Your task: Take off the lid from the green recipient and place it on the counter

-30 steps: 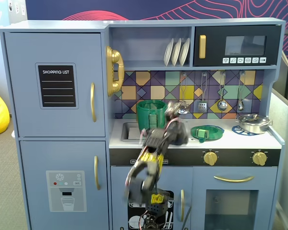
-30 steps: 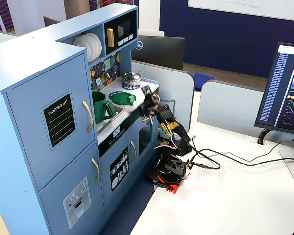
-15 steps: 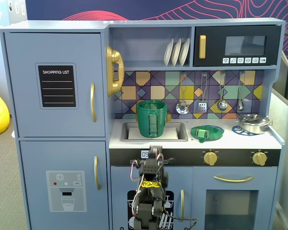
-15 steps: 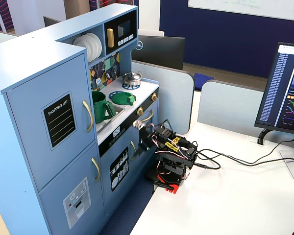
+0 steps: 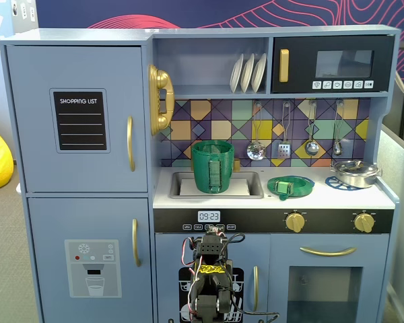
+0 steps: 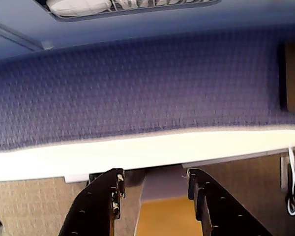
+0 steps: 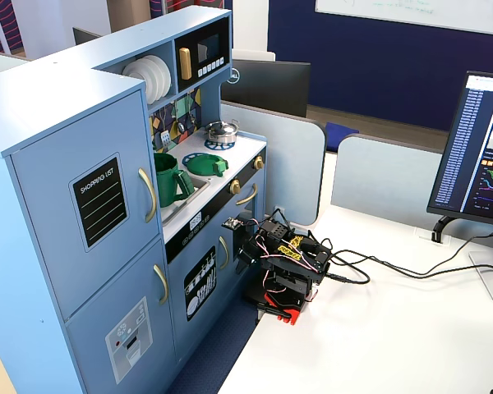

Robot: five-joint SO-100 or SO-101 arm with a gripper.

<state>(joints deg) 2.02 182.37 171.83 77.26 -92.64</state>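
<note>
The green recipient [image 5: 213, 166] stands upright and uncovered in the sink recess of the counter [image 5: 363, 196]. The lid [image 5: 291, 186] lies flat on the counter to its right, next to the sink. Both also show in the other fixed view, the recipient [image 7: 171, 179] and the lid [image 7: 207, 165]. My arm [image 5: 211, 282] is folded low in front of the kitchen's lower doors, far below the counter. In the wrist view my gripper [image 6: 155, 174] is open and empty, its jaws well apart. That view shows neither the lid nor the recipient.
A small steel pot [image 5: 355, 173] sits on the right burner print. Utensils [image 5: 285, 134] hang on the tiled back wall, plates [image 5: 248, 73] stand on the shelf above. The arm's base [image 7: 281, 275] stands on a white desk, with cables and a monitor [image 7: 481, 148] to the right.
</note>
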